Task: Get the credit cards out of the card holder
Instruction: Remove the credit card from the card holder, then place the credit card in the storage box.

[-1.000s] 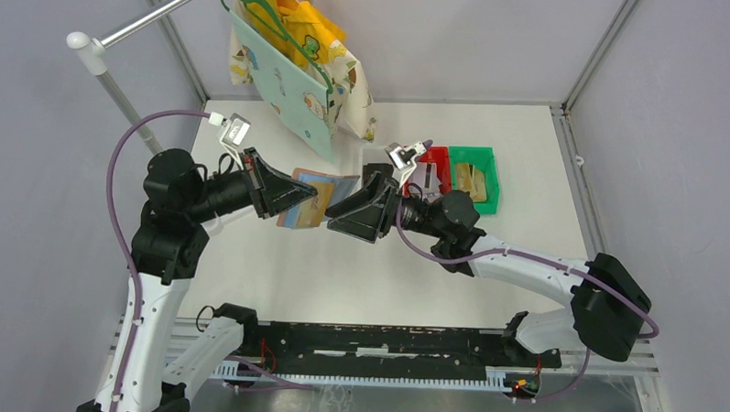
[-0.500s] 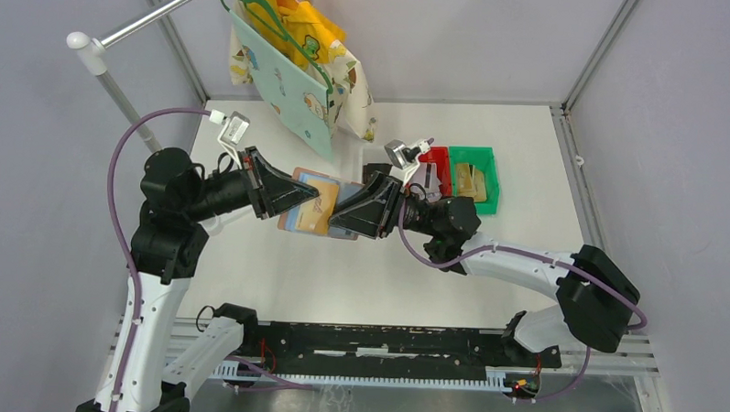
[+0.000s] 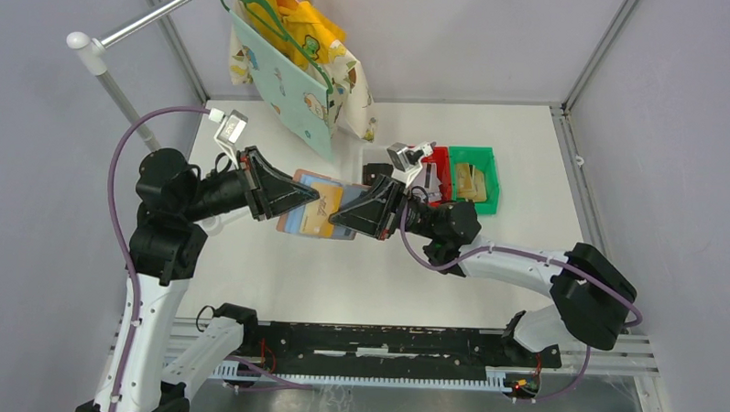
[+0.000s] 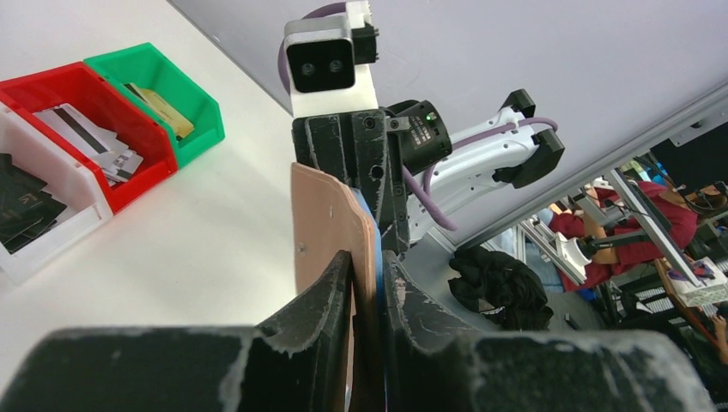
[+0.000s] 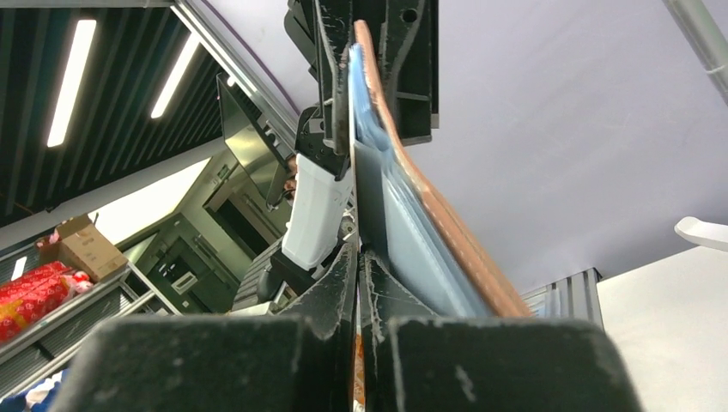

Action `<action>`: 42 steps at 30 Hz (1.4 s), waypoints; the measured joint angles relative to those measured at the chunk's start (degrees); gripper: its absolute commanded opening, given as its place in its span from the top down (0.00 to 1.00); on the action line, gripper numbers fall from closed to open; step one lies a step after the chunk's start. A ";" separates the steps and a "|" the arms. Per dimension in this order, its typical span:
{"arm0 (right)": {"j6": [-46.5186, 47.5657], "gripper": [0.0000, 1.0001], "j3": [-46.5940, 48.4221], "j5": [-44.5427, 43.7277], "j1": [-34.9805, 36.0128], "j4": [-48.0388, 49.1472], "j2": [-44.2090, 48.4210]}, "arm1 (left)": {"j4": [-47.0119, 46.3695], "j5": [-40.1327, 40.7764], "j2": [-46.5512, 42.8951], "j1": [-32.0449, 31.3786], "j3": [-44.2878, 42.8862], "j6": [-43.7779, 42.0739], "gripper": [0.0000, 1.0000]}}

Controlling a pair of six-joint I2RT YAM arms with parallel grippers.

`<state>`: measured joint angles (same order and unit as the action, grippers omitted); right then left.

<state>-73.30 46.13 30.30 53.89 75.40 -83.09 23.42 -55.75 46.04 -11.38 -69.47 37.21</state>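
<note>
The open card holder (image 3: pixel 293 218) is held up over the middle of the table (image 3: pixel 368 279), clamped from its left side by the left gripper (image 3: pixel 314 197). That arm is bent at the elbow and stretched level to the right. The right arm is reached in from the opposite side. The right gripper (image 3: pixel 336 219) is pinched tight on a gold card (image 3: pixel 317 221) seated in the holder's pocket.

Right gripper (image 3: pixel 334 216) — now tight on card (image 3: pixel 314 222)
</note>
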 measured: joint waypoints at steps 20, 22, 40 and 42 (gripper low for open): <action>1.14 1.00 -8.76 -1.90 -2.84 1.07 6.73 | 1.36 0.74 0.46 0.00 -3.43 -2.32 0.98; 1.29 1.00 -10.27 -1.31 -5.11 -0.37 9.29 | 2.27 1.77 0.52 0.00 -4.66 -4.17 0.98; 19.65 1.00 -7.21 6.88 -30.08 -44.92 24.41 | 8.00 4.55 0.94 0.00 -6.14 -11.91 0.98; 26.56 1.00 -3.17 5.46 -34.34 -56.83 24.41 | 8.02 4.55 0.92 0.00 -6.25 -11.98 0.98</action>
<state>-46.74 42.96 35.77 19.55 18.57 -58.67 31.44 -51.20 46.96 -11.38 -75.72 25.23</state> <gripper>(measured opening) 0.004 0.236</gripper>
